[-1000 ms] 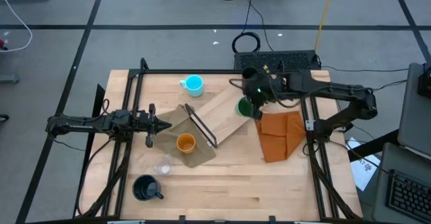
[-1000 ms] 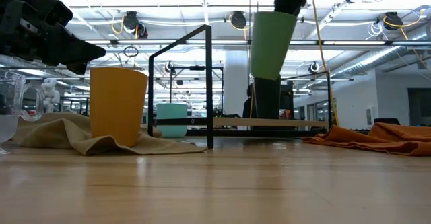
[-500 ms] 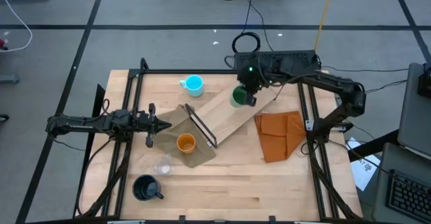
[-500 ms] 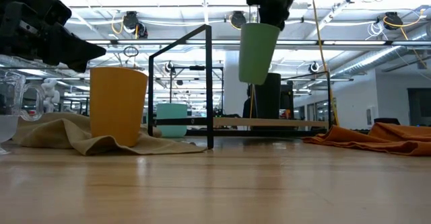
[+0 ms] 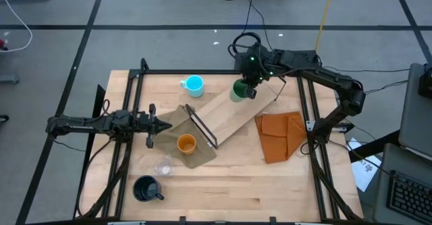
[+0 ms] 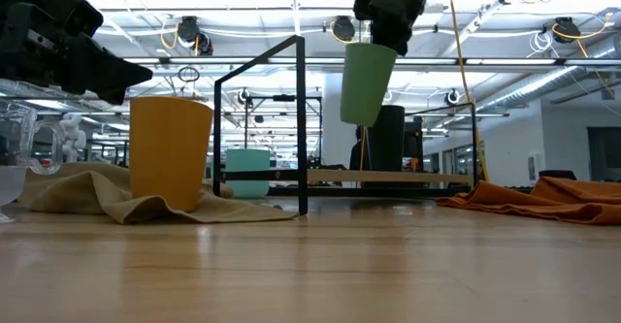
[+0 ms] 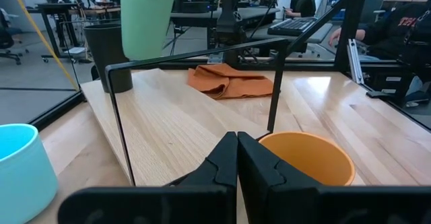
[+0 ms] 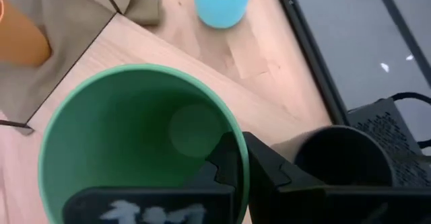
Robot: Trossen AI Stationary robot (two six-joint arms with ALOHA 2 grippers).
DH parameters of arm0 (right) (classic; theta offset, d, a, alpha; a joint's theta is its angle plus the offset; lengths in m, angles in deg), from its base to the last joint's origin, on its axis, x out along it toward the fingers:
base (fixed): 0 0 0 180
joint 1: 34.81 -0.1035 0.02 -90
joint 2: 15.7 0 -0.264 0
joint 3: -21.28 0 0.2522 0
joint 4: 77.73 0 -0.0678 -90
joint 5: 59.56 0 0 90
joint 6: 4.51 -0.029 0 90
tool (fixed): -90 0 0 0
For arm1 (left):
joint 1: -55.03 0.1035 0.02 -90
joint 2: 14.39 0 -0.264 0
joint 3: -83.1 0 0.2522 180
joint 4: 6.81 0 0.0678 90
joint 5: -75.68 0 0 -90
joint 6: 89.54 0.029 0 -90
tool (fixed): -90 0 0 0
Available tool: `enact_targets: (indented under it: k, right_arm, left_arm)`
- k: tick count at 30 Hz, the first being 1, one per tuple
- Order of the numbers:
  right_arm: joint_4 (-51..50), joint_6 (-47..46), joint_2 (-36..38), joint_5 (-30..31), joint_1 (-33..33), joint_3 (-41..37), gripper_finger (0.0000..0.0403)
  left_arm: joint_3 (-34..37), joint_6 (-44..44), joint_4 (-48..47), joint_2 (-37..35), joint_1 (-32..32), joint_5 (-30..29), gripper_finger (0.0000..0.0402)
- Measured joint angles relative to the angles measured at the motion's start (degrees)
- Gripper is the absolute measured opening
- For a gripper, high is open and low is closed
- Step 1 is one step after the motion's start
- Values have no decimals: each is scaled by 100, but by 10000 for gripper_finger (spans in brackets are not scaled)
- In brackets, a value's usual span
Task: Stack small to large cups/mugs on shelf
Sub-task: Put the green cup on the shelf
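The green cup [image 5: 239,90] hangs in the air over the far end of the plywood shelf [image 5: 229,113], with my right gripper [image 5: 248,83] shut on it. A black tumbler [image 7: 108,56] stands on that end of the shelf, just beyond the green cup [image 6: 367,82]. An orange cup [image 5: 186,144] sits on an olive cloth [image 5: 196,154]. The cyan mug [image 5: 194,84], the clear cup [image 5: 163,167] and the dark mug [image 5: 146,188] stand on the table. My left gripper [image 5: 167,124] is shut and level at the table's left, touching nothing. My right gripper holds the green cup by its rim [image 8: 232,126], one finger [image 8: 225,160] inside the cup and the other [image 8: 273,173] outside its wall. The fingers come slanting down from above. The cup hangs below them, mouth up and slightly tilted, clear of the shelf.
The shelf's thin black frame [image 5: 202,127] stands up at its near-left end, next to the orange cup. A folded orange cloth [image 5: 280,136] lies to the right of the shelf. Black rails [image 5: 314,127] run along both sides of the table.
My right gripper has carried the green cup toward the table's far edge and a little to the left, from above the shelf's middle to above its far end by the black tumbler. The cup has stayed off the shelf.
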Motion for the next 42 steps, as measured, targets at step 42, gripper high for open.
enact_targets:
  k: [42]
  right_arm:
    - [-1467, 611, -2241, -230, 361, 2483, 0]
  left_arm:
    - [-13, -44, -105, -1, 1, 31, 10]
